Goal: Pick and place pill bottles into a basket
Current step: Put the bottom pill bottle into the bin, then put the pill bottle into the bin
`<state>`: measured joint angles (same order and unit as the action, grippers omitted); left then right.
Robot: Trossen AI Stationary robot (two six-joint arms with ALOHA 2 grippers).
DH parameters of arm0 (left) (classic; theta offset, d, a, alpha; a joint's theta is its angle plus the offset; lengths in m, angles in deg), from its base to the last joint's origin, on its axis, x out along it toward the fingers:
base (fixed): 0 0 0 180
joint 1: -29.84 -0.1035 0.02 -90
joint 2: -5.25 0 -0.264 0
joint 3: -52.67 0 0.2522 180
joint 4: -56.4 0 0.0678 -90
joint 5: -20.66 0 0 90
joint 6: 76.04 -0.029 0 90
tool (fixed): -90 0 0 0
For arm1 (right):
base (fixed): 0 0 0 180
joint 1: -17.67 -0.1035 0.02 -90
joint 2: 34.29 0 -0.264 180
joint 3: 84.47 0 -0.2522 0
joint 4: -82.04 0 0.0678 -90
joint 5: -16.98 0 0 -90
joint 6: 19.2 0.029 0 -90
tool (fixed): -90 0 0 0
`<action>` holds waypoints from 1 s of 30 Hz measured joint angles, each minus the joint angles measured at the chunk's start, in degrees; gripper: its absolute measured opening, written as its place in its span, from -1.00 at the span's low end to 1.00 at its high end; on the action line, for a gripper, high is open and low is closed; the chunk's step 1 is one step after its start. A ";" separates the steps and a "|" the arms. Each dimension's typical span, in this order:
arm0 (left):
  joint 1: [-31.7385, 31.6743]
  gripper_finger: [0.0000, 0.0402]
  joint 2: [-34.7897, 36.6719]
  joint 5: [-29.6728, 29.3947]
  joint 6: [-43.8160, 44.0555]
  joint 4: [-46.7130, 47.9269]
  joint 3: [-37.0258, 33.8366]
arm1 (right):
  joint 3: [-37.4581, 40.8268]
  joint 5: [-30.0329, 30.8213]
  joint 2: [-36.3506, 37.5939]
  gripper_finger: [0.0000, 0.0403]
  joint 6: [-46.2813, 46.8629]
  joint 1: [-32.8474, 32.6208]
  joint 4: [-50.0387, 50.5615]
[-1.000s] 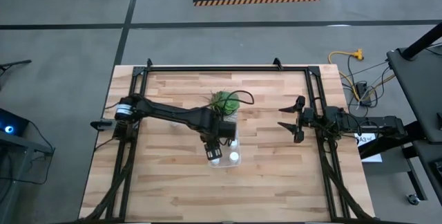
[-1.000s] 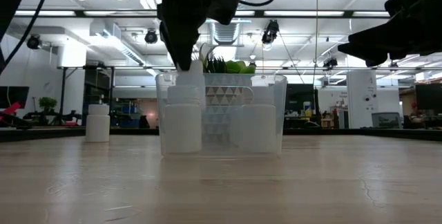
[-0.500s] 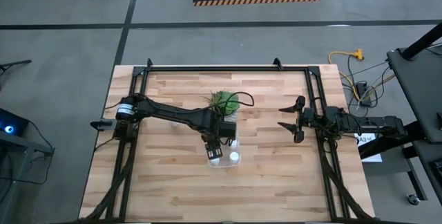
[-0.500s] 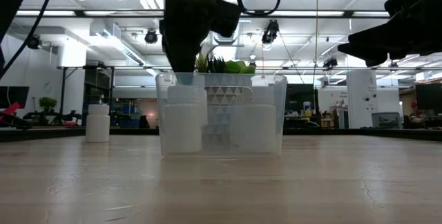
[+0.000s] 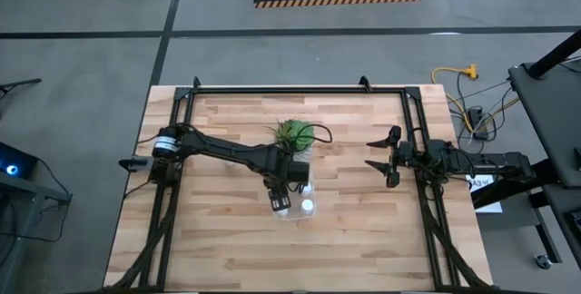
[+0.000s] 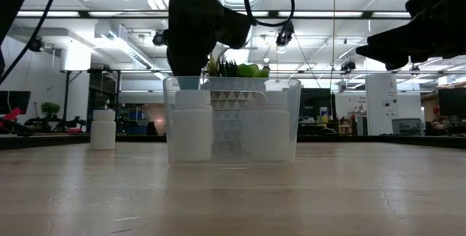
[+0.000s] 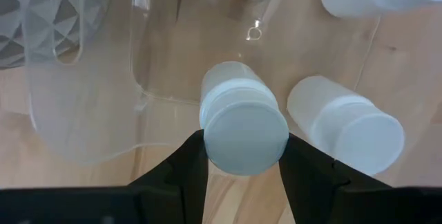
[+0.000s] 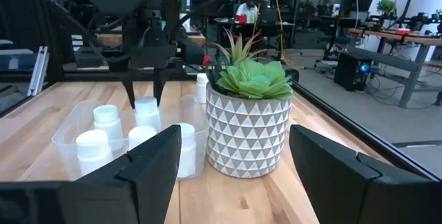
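The pill bottles are plain white, caps and bodies alike; the one between the left pincer's [image 7: 242, 156] black fingers [image 7: 190, 165] shows a white cap [image 7: 246, 133] faintly tinged blue. The basket [image 6: 233, 119] is clear and colourless, so the bottles inside look milky through its wall. The potted plant [image 8: 253, 74] has bright green leaves, some tipped reddish, in a white pot [image 8: 248, 133] patterned with raised triangles edged grey. The worktop [image 5: 227, 249] is pale wood in blond and tan strips, framed by black rails. Both arms are black. One more white bottle [image 6: 103, 130] stands apart on the worktop.
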<state>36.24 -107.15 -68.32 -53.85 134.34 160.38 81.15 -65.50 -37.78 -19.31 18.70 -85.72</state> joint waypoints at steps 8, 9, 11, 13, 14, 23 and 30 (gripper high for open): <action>0.04 -0.27 0.04 0.31 0.11 -0.78 -1.08 | 0.00 -0.01 0.00 0.29 -0.03 -0.01 0.00; 0.04 -0.24 0.02 0.38 0.11 -0.75 -1.22 | 0.00 0.00 0.00 0.29 0.01 0.00 0.00; 0.04 -0.17 0.02 0.42 0.11 -0.78 -1.24 | 0.00 -0.01 0.00 0.29 0.03 0.00 0.00; 0.04 -0.13 0.02 1.17 0.14 -0.75 -1.24 | 0.00 -0.01 0.00 0.29 -0.03 0.00 0.00; 0.04 -0.12 0.02 1.90 0.15 -0.77 -1.24 | 0.00 -0.01 0.00 0.29 0.03 -0.02 0.00; 0.06 -0.10 0.91 3.93 1.42 -0.77 -0.98 | 0.00 0.01 0.00 0.29 0.04 0.00 0.00; 0.06 -0.09 4.41 3.82 1.53 -0.67 -0.98 | 0.00 0.02 0.00 0.29 -0.04 0.00 -0.01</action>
<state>36.29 -102.74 -64.50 -52.32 133.68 159.40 81.15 -65.49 -37.78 -19.34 18.71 -85.73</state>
